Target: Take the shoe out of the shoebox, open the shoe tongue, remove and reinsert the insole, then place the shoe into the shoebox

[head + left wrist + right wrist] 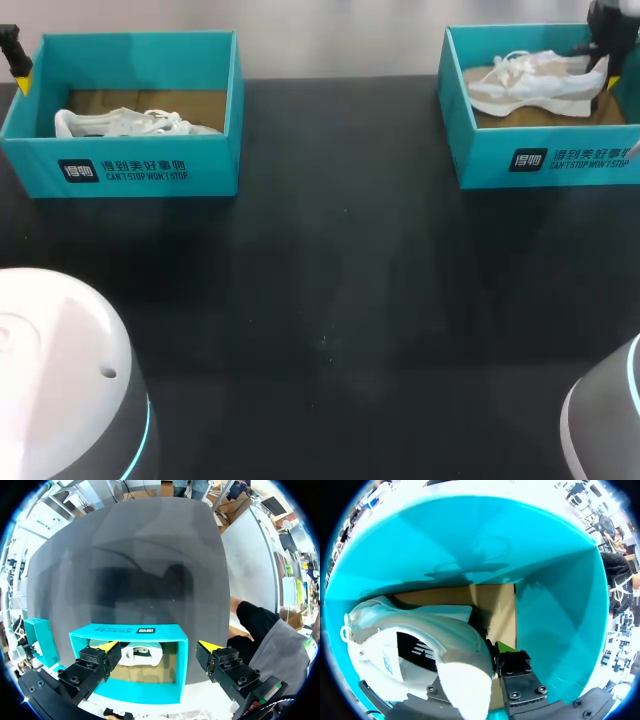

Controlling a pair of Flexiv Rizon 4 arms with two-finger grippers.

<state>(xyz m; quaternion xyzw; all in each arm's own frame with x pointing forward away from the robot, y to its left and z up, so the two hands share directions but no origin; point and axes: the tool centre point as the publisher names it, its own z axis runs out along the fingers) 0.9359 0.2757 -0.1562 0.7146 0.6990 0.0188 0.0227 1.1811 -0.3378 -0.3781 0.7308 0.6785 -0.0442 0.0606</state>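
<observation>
Right wrist view showed the shoe (415,640) heel-first against the right gripper (489,662), its grip closed on the heel; the head view also showed the laces (517,62).

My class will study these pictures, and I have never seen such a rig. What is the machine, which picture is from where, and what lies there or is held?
It is a robot with two arms at a table. One picture looks down from above and behind it; the two round ones come from cameras on its wrists. Two teal boxes stand there: the left box holds the left shoe, the right box the right shoe, both white. The left fingers hang open above the left box, holding nothing. The right arm is at the right shoe's heel, gripping it.
</observation>
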